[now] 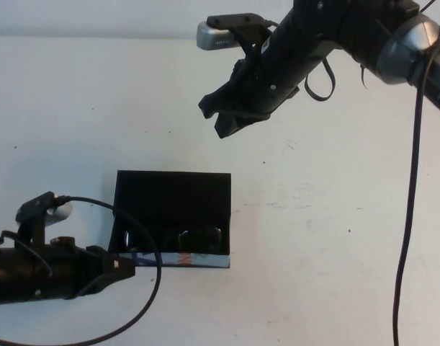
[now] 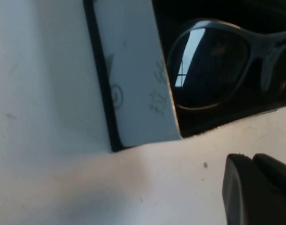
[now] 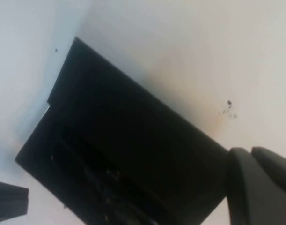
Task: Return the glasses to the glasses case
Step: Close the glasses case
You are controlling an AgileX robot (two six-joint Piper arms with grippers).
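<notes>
The black glasses case (image 1: 173,198) lies open in the middle of the table, its lid standing up at the back. The dark glasses (image 1: 185,238) rest inside it, just behind the printed front edge (image 1: 182,259). In the left wrist view one dark lens (image 2: 210,61) shows inside the case beside its white side wall (image 2: 133,84). My left gripper (image 1: 127,269) is low on the table at the case's front left corner, shut and holding nothing. My right gripper (image 1: 218,119) hangs raised behind the case, shut and empty. The right wrist view looks down on the case (image 3: 133,154).
A white table (image 1: 335,238) spreads all around the case. A black cable (image 1: 144,303) loops from the left arm in front of the case. Another cable (image 1: 410,216) hangs down on the right side.
</notes>
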